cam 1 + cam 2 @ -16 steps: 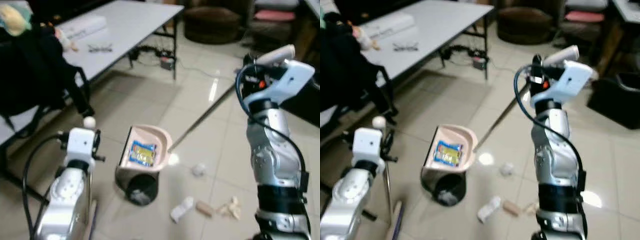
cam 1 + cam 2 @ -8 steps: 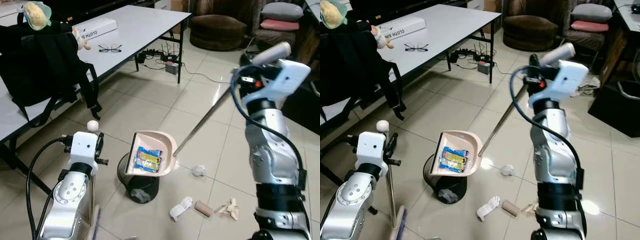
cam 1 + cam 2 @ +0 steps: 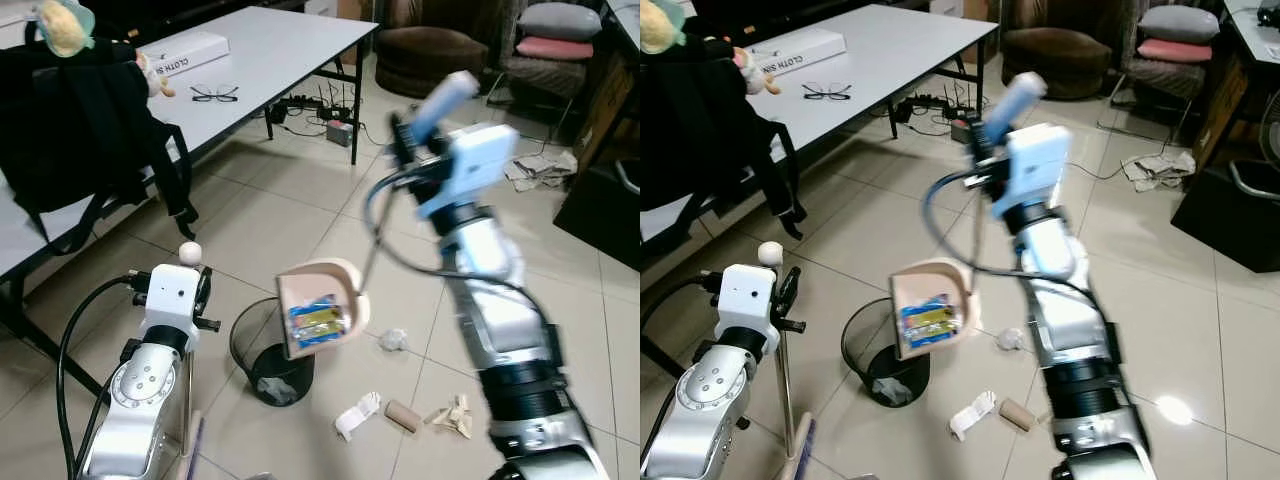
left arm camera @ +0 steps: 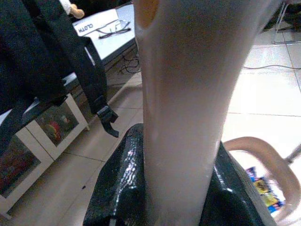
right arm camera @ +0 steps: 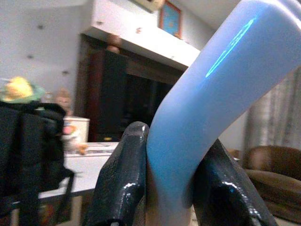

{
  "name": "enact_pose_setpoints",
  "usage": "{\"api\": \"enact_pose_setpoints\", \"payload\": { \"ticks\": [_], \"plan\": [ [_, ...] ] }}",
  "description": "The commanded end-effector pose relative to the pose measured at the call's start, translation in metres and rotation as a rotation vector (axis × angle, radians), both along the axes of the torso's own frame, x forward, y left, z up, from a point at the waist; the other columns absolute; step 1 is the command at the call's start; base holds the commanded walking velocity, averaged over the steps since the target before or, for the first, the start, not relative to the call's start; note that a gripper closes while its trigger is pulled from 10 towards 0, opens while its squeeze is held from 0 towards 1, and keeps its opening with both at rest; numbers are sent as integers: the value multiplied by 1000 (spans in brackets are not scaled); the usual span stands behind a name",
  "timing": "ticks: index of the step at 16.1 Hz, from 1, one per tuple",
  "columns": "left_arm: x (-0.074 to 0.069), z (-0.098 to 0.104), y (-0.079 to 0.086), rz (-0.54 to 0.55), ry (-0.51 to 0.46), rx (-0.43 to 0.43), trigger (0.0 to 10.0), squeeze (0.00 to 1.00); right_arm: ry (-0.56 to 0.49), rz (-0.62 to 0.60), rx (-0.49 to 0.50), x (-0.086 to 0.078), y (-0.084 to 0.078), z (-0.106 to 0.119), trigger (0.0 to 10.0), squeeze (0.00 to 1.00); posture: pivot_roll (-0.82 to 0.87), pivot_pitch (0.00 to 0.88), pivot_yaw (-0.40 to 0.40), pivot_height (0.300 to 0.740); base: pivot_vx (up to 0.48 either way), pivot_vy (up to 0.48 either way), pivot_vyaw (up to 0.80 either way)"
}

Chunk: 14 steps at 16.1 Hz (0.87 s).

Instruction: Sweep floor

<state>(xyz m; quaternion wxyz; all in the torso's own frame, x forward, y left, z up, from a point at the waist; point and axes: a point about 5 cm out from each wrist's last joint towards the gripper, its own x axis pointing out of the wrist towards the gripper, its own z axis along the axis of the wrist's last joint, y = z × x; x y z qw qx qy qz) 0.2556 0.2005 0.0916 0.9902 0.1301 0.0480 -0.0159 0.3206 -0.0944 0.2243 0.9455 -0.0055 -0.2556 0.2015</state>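
Observation:
My right gripper [image 5: 170, 162] is shut on the light blue handle [image 3: 446, 94] of a long-handled pink dustpan [image 3: 322, 308]. The pan hangs nearly flat above the rim of a black mesh trash bin [image 3: 268, 352], with a blue and yellow wrapper [image 3: 318, 322] lying inside it. My left gripper [image 4: 176, 188] is shut on the upright broom [image 3: 786, 385], whose pole ends in a white ball top [image 3: 187, 250]. On the tiles lie a crumpled paper ball [image 3: 393, 341], a white scrap [image 3: 357, 415], a cardboard tube [image 3: 405, 416] and tan crumpled paper [image 3: 452, 417].
A white table [image 3: 290, 40] with a box and glasses stands at the left, with a black backpack [image 3: 80, 130] on it. A power strip and cables [image 3: 338, 128] lie under its far end. Brown armchairs [image 3: 440, 50] stand behind, and a dark box [image 3: 610, 205] at the right.
My right arm has swung left and forward, and the dustpan has turned and shifted a little to the right, still nearly flat. The left arm and broom have stayed put.

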Motion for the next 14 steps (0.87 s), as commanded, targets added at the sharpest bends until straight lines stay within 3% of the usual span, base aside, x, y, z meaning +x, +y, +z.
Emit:
{"api": "enact_pose_setpoints", "payload": {
  "ticks": [1, 7, 14],
  "plan": [
    [3, 5, 0, -8, -24, 20, 10000, 0, -105, 44, -6, -3, 10, 17, 10000, 0, -62, 0, 57, 740, 0, 0, 0],
    [3, 4, -1, -12, -25, 19, 10000, 0, -252, 231, -194, -25, 55, 8, 10000, 0, -62, 0, 56, 740, 0, 0, 0],
    [2, 3, -4, -14, -24, 18, 10000, 0, -320, 398, -250, -47, 86, -4, 10000, 0, -57, 0, 44, 740, 0, 0, 0]
  ]
}}
